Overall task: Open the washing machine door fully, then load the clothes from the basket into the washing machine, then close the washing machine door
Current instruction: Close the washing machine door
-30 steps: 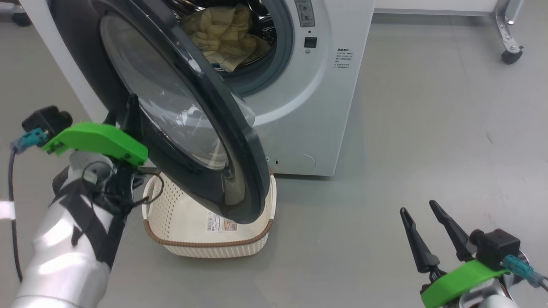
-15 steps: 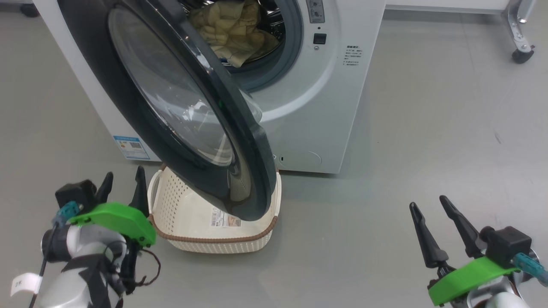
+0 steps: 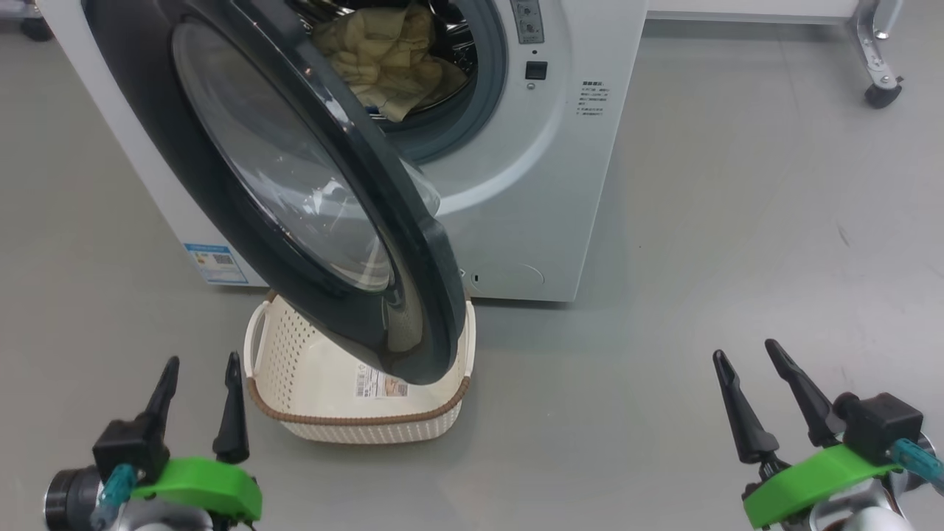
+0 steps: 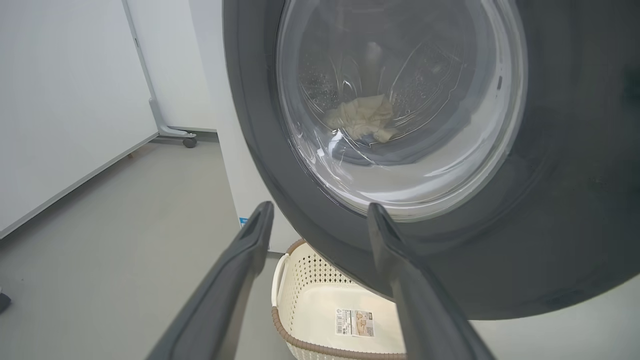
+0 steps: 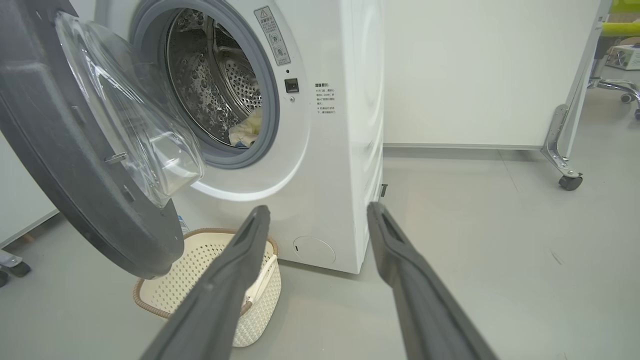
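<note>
looking like the last step to me: loading seems done and only the door needs shutting. left fingers (image 3: 232, 405) are spread wide and holding nothing, well above the floor and pointing level toward the door; the basket (image 3: 354, 422) looks empty. door (image 3: 295, 192) stands half open above the basket, and the clothes (image 3: 383, 59) sit inside the washer (image 3: 531, 192) drum. right fingers (image 3: 740, 413) are wide apart too, empty, well off to the right. next move probably calls for a push on the door's outer face till it latches.
</note>
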You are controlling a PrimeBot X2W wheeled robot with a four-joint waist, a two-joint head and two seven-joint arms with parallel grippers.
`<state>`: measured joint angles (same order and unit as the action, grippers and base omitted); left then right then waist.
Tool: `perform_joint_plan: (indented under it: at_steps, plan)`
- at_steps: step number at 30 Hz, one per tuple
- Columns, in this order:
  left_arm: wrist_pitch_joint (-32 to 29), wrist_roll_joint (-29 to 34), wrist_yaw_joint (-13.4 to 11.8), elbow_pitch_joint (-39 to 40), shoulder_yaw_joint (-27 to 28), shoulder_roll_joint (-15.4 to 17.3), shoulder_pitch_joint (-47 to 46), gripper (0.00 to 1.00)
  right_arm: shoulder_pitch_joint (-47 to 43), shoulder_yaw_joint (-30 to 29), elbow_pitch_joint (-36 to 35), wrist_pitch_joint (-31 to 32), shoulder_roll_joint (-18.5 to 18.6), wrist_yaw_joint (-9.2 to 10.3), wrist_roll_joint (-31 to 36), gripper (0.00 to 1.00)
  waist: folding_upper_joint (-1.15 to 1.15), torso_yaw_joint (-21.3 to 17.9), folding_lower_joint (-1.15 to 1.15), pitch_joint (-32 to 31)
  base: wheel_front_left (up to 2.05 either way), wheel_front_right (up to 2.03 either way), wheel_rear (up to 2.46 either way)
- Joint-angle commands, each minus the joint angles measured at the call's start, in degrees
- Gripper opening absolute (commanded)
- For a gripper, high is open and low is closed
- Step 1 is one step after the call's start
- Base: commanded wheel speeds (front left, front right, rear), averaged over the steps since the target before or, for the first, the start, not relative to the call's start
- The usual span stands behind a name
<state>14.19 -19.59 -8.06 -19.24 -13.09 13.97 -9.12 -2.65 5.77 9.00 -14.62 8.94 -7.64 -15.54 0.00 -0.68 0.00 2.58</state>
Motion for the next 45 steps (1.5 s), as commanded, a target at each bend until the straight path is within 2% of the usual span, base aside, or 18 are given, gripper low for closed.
perform_joint_plan:
  at_steps: [1, 8, 15, 26, 27, 28, 29, 38, 45]
  plan:
    - [0.8, 0.96, 0.15, 2.4, 2.98, 0.68, -1.17, 1.0, 0.73, 0.64, -1.44, -0.38, 0.85, 0.15, 0.46, 1.0, 0.0, -0.17, 0.0, -0.23, 0.0, 0.0, 0.0]
    - [0.8, 6.9, 5.14, 8.44, 9.84, -4.08, 5.86, 1.0, 0.16, 0.18, -1.19, -0.38, 0.98, 0.15, 0.44, 1.0, 0.0, -0.58, 0.0, -1.06, 0.0, 0.0, 0.0]
    - [0.81, 10.06, 10.37, 9.49, 15.45, -7.83, 9.41, 1.0, -0.12, -0.37, -1.14, -0.38, 0.62, 0.15, 0.56, 1.0, 0.0, -1.09, 0.0, -1.33, 0.0, 0.0, 0.0]
    - [0.81, 12.47, 13.55, 9.87, 18.99, -10.63, 10.08, 1.0, -0.7, -1.3, -1.1, -0.38, -0.14, 0.15, 0.88, 1.0, 0.0, -1.25, 0.0, -0.61, 0.0, 0.0, 0.0]
    - [0.81, 12.58, 13.7, 9.84, 19.14, -10.71, 10.0, 1.0, -0.65, -1.32, -1.01, -0.38, -0.15, 0.15, 0.9, 0.93, 0.0, -1.27, 0.0, -0.57, 0.0, 0.0, 0.0]
    - [0.81, 12.68, 13.83, 9.83, 19.31, -10.78, 9.94, 1.0, -0.6, -1.38, -0.89, -0.38, -0.17, 0.15, 0.92, 0.25, 0.0, -1.29, 0.0, -0.55, 0.0, 0.0, 0.0]
    - [0.81, 12.76, 13.93, 9.83, 19.48, -10.83, 9.89, 1.0, -0.59, -1.44, -0.69, -0.38, -0.2, 0.15, 0.88, 0.0, 0.0, -1.32, 0.0, -0.54, 0.0, 0.0, 0.0]
    - [0.81, 13.0, 14.59, 9.75, 20.44, -11.06, 10.0, 1.0, -0.05, -1.24, 0.46, -0.38, -0.16, 0.15, 0.83, 0.0, 0.0, -1.02, 0.0, -0.85, 0.0, 0.0, 0.0]
    - [0.81, 12.22, 14.65, 9.86, 20.15, -11.08, 10.19, 1.0, 3.0, 0.66, -1.64, -0.38, -0.11, 0.15, 0.58, 0.0, 0.0, -0.72, 0.0, -0.74, 0.0, 0.0, 0.0]
